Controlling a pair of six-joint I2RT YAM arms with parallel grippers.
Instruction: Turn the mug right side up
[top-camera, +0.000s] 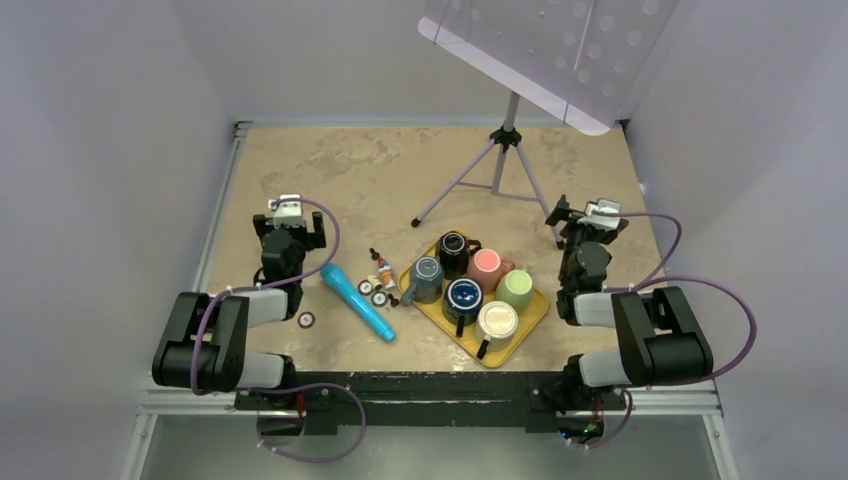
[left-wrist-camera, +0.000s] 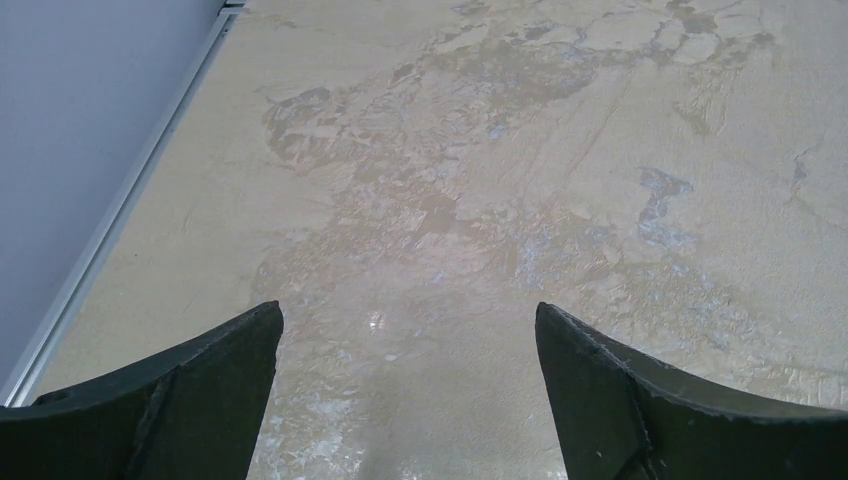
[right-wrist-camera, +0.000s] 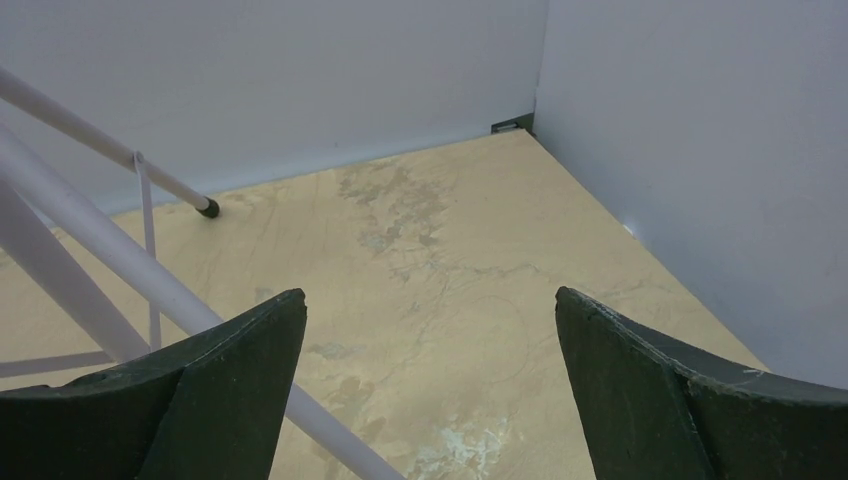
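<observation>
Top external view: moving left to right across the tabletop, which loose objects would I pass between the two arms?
Small brown disc, blue tube, yellow tray of mugs. Left out for overlap: small trinkets, tripod.

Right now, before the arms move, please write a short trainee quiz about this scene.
1. How many mugs stand on the yellow tray?
2. True or false: the blue tube lies on the tray.
3. The left claw and right claw are: A) open and empty, B) shut on mugs, C) shut and empty.
Key: 1. Six. 2. False; it lies on the table, left of the tray. 3. A.
</observation>
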